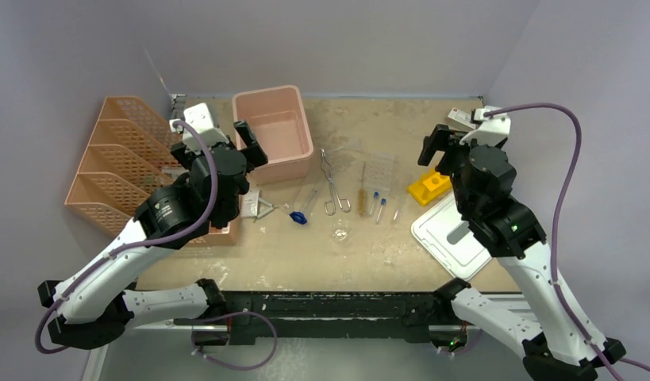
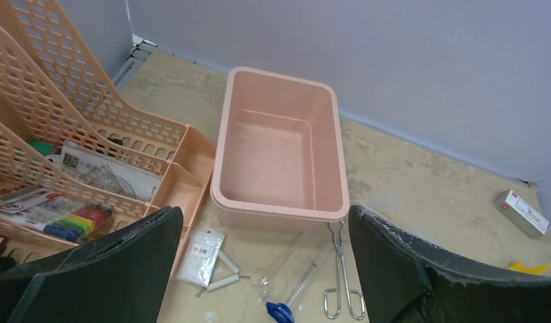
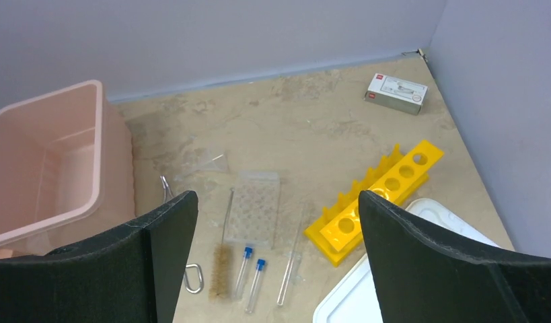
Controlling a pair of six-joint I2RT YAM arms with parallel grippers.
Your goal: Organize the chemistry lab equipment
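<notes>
The lab equipment lies along the table's middle: metal scissor-tongs (image 1: 331,184), a wire tube brush (image 3: 221,269), two blue-capped tubes (image 3: 249,276), a tiny glass beaker (image 1: 340,231) and a blue-ended dropper (image 2: 279,311). A clear rack (image 3: 255,205) lies flat behind the tubes, with a yellow holed rack (image 3: 380,198) to its right. My left gripper (image 2: 264,269) hangs open above the pink bin's near edge, holding nothing. On the right, my right gripper (image 3: 276,256) hovers open and empty over the tubes and racks.
The empty pink bin (image 2: 279,208) stands at the back centre, orange mesh file trays (image 1: 119,163) at the left. The white lid (image 1: 456,236) lies at the right front. A small white box (image 3: 395,93) sits in the far right corner, a small packet (image 2: 202,254) beside the trays.
</notes>
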